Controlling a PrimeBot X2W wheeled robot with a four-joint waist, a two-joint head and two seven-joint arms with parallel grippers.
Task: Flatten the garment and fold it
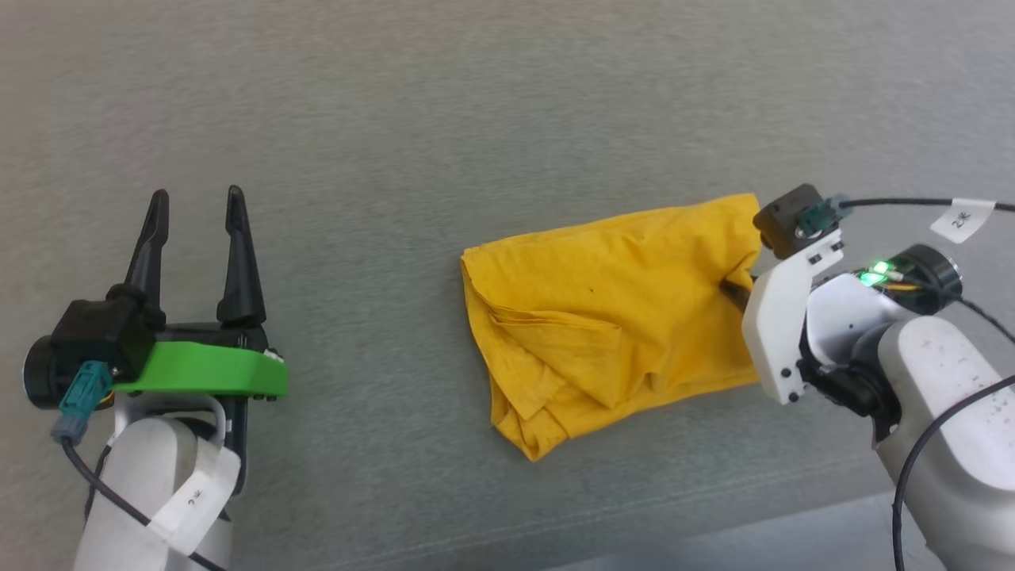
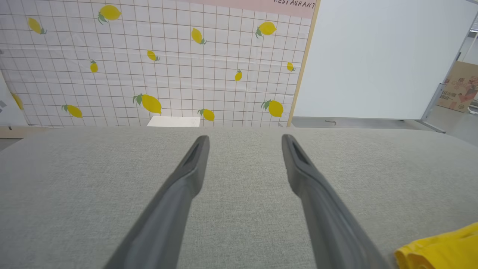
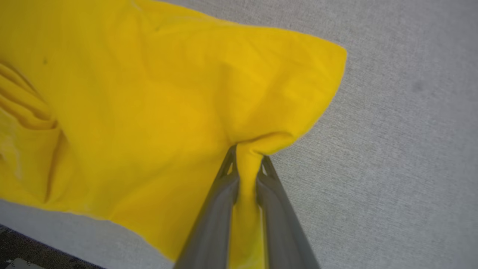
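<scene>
Garment (image 1: 610,317) is lying lengthwise leftward; your right end effector (image 3: 248,155) is clamping its right edge, left end effector (image 1: 198,208) hovering spread.

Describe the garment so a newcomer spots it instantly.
On the broad grey fabric-covered tabletop, look right of centre. The mustard-yellow soft cotton T-shirt lies roughly folded there, its edge pinched by the right end effector. Nothing else on the surface is yellow.
</scene>
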